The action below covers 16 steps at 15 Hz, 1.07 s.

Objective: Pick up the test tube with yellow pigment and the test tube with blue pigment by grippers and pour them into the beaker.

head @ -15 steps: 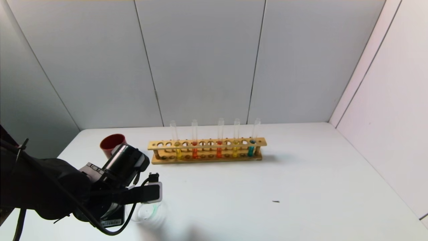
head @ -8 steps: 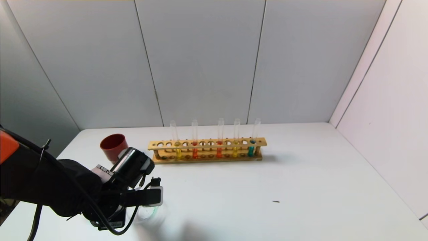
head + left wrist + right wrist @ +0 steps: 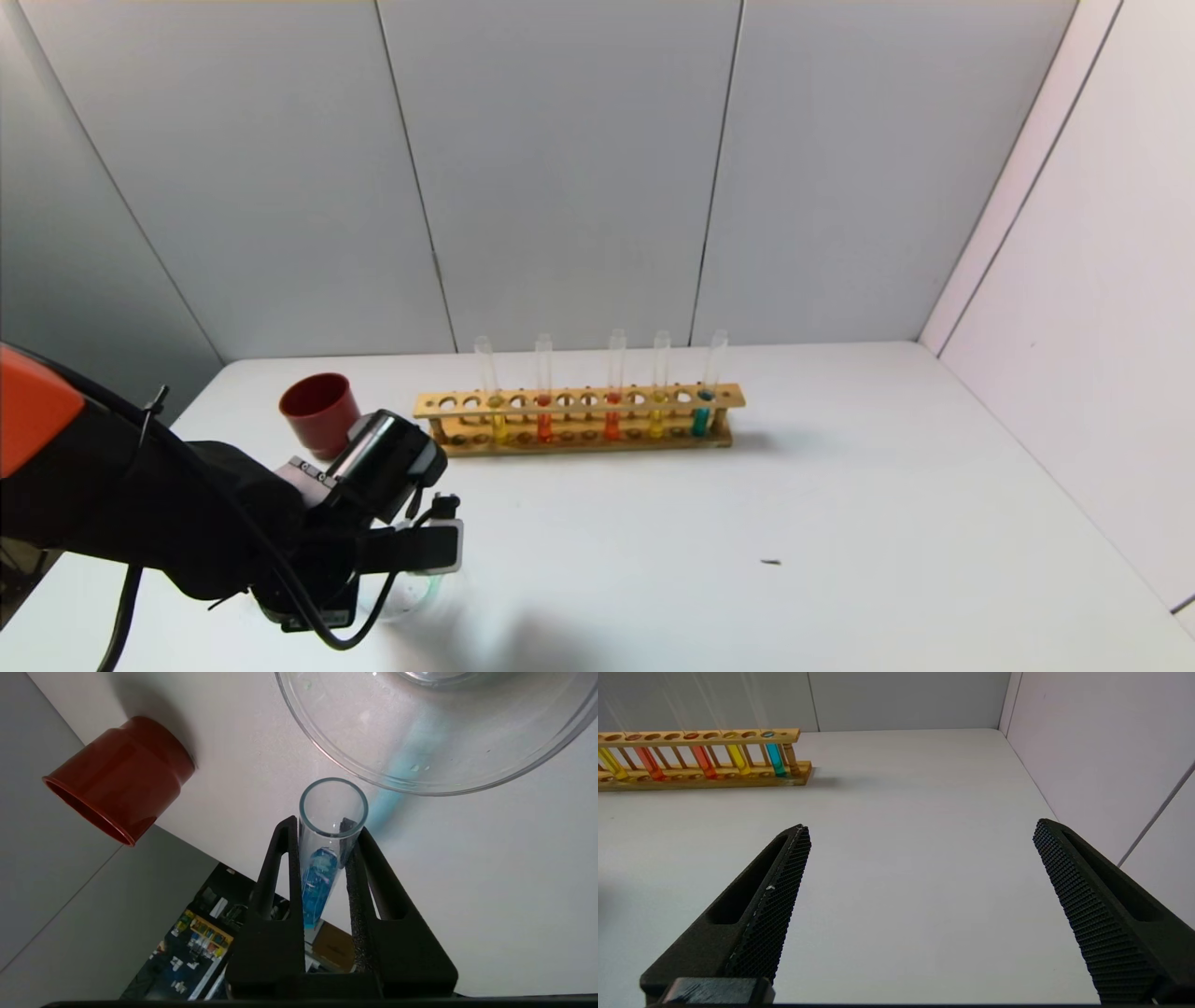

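My left gripper [image 3: 320,826] is shut on a test tube with blue pigment [image 3: 320,882], low over the table's front left. The blue liquid sits in the tube's closed end toward the palm, and the open mouth lies just outside the beaker's rim [image 3: 327,760]. In the head view the left gripper [image 3: 411,560] covers most of the beaker [image 3: 425,597]. The rack [image 3: 579,420] holds two test tubes with yellow pigment [image 3: 498,425] [image 3: 656,420] and a teal-blue tube [image 3: 700,417]. My right gripper [image 3: 920,830] stands open over bare table, out of the head view.
A dark-red cup [image 3: 319,408] stands behind my left wrist, left of the rack. Two orange-red tubes [image 3: 544,425] [image 3: 611,422] stand in the rack. A small dark speck [image 3: 770,562] lies on the table. Walls close the back and right.
My left arm has shifted a little to the right and lower, with the blue tube still in its grip, and now covers more of the beaker. The rack and cup have not moved.
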Each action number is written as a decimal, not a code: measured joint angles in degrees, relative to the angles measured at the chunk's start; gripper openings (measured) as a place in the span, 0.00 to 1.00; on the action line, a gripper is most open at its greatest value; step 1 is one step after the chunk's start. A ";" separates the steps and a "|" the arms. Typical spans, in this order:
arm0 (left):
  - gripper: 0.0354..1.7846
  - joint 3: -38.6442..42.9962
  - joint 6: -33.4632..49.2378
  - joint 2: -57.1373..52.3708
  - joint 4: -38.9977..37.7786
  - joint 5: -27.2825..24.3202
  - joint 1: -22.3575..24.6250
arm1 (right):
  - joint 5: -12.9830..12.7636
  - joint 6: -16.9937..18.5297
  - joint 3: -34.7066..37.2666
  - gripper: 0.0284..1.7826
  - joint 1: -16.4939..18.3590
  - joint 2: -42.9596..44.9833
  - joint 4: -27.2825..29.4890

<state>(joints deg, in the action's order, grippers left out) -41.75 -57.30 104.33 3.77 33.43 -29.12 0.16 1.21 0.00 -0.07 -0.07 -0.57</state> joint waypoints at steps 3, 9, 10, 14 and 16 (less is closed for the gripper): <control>0.17 -0.33 -1.02 0.30 0.06 0.83 -0.22 | 0.00 0.02 0.00 0.98 0.02 0.00 -0.02; 0.17 -0.72 -2.46 0.79 0.02 3.32 -1.58 | 0.00 0.02 0.00 0.98 0.00 0.00 -0.02; 0.17 -0.63 -2.55 0.80 0.00 3.80 -1.90 | 0.00 0.02 0.00 0.98 0.00 0.00 0.00; 0.17 -0.44 -2.73 0.91 0.00 5.68 -3.15 | 0.00 0.00 0.00 0.98 -0.02 0.00 -0.02; 0.17 -0.30 -2.76 0.99 0.00 5.85 -3.58 | 0.00 0.00 0.00 0.98 0.00 0.00 0.00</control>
<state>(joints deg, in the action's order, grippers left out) -42.06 -60.05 105.31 3.77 39.28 -32.71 0.16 1.21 0.00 -0.07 -0.07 -0.57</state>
